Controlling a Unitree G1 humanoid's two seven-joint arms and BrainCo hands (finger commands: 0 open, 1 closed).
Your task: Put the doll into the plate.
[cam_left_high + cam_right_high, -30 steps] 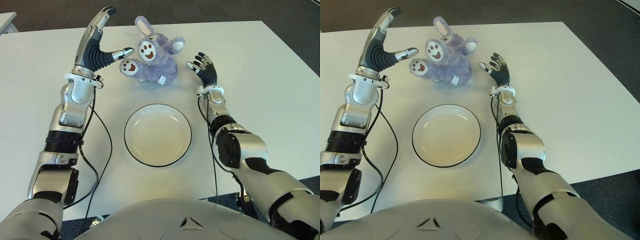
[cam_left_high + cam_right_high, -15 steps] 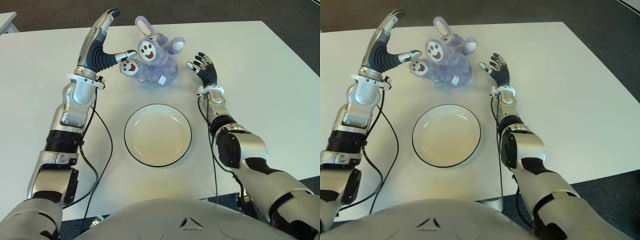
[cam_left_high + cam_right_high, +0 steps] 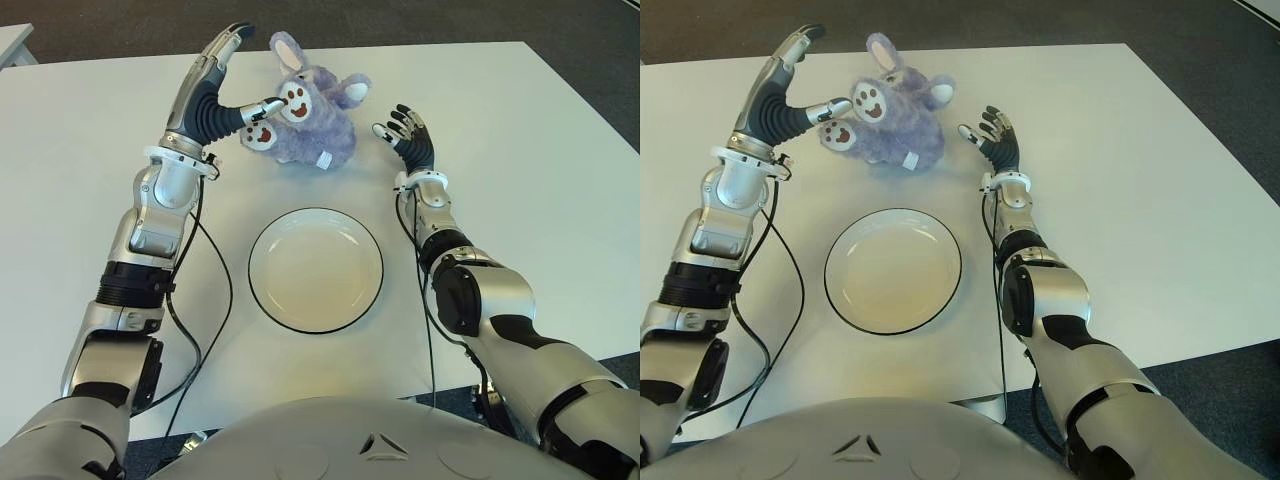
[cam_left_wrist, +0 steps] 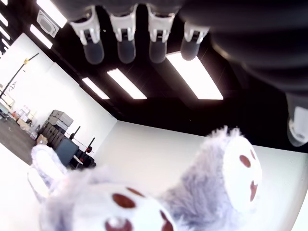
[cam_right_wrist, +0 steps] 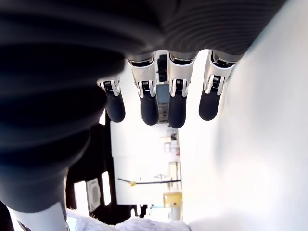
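doll (image 3: 312,118): a purple plush rabbit lying on its back at the far middle of the white tabletop (image 3: 520,150), at 12 o'clock from the plate, two white paw pads with brown prints turned upward and one long ear pointing away from the robot.
plate (image 3: 316,269): a round cream dish with a thin dark rim, nothing in it, sitting flat on the tabletop just in front of the robot's torso and apart from the doll.
left hand (image 3: 225,85): raised at 9 o'clock of the doll, fingers straight and spread, pointing away from the robot; the thumb reaches across to the doll's near paws and hovers above them, with nothing gripped. its wrist view shows four fingertips held apart above the plush paws.
right hand (image 3: 406,134): at 3 o'clock of the doll, close beside it with a gap of bare tabletop between; fingers apart and lightly bent, holding nothing. its wrist view shows four dark fingertips side by side and a tuft of the doll's fur at the frame edge.
cables (image 3: 205,300): thin black leads hanging from the left forearm, looping over the tabletop at 9 o'clock of the plate.
surroundings: dark carpet floor (image 3: 100,25) beyond the tabletop's far edge.
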